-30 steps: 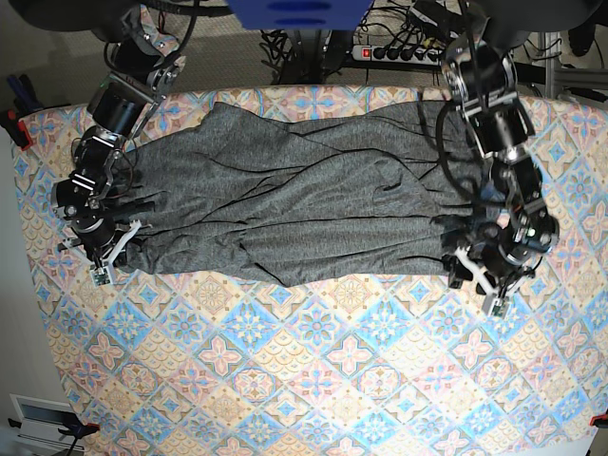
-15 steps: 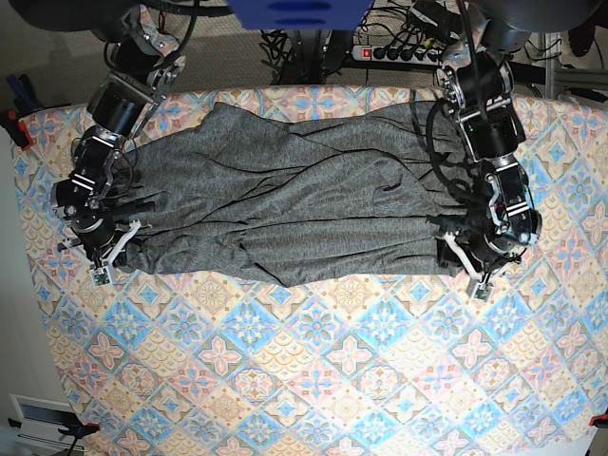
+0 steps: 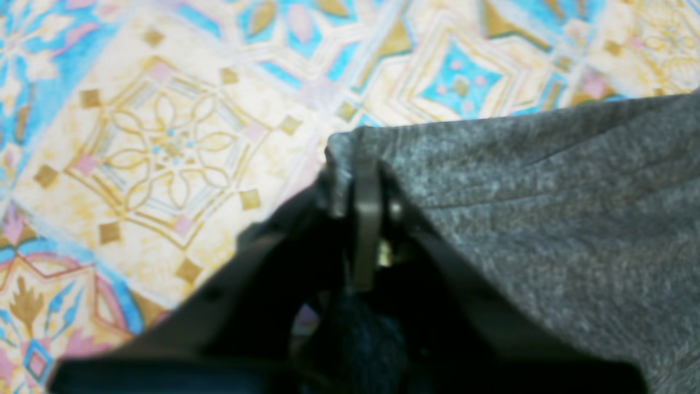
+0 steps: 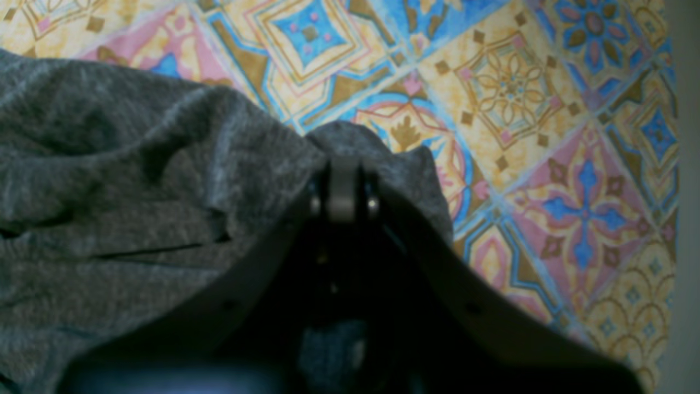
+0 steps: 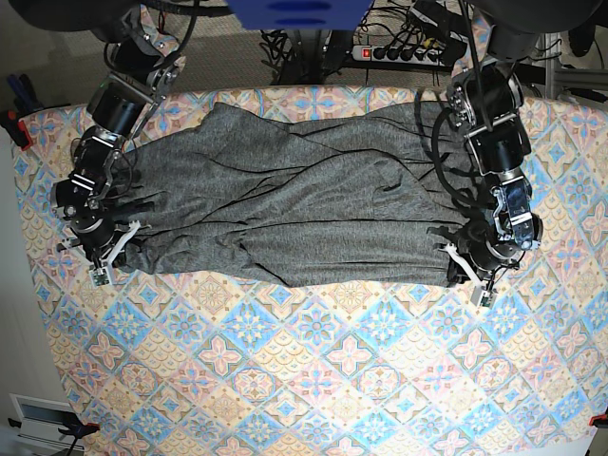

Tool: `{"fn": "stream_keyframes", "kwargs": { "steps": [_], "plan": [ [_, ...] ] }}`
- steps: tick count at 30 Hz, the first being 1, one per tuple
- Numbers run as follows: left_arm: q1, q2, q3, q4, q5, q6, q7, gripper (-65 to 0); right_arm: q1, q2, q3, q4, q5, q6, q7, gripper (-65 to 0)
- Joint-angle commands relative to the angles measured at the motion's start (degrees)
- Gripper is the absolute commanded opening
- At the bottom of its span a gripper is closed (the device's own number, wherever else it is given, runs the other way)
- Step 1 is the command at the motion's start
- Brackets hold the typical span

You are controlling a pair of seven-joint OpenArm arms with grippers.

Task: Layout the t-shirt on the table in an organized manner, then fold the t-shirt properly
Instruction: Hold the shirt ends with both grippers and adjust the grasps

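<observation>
T-shirt point(image 5: 294, 204): dark heather-grey knit, wrinkled, spread lengthwise across the far half of the worktop, from 9 o'clock to 3 o'clock in the base view; long creases run its length.

Worktop point(image 5: 313, 370): tile-print covering in blue, pink, peach and cream medallions; near half bare.

Left hand point(image 5: 467, 264): at 3 o'clock in the base view, clamped on a corner of the t-shirt's edge; left wrist view shows fabric pinched between the closed fingers point(image 3: 365, 180).

Right hand point(image 5: 106, 255): at 9 o'clock, clamped on the opposite end; right wrist view shows a bunched fold point(image 4: 377, 148) gripped.

Power strip point(image 5: 404, 52): on floor beyond worktop, 12 o'clock.
</observation>
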Motion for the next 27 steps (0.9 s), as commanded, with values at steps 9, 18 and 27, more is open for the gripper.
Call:
{"fn": "stream_keyframes", "kwargs": {
  "steps": [9, 18, 27],
  "plan": [
    [-4.1, 0.2, 3.9, -0.9, 1.7, 0.1, 4.1, -63.6, 1.7, 0.8, 0.1, 0.9, 1.1, -0.3, 4.7, -65.0],
    [-7.0, 0.2, 4.0, -0.8, -3.9, 0.1, 4.1, -63.8, 1.7, -0.5, 0.4, 0.9, 1.1, -0.3, 9.4, -65.0],
    [-8.8, -0.3, 1.9, -0.8, -7.1, 0.1, 4.1, -63.8, 1.7, -0.8, 0.5, 1.6, 3.9, -0.3, 12.2, -65.0]
  ]
}}
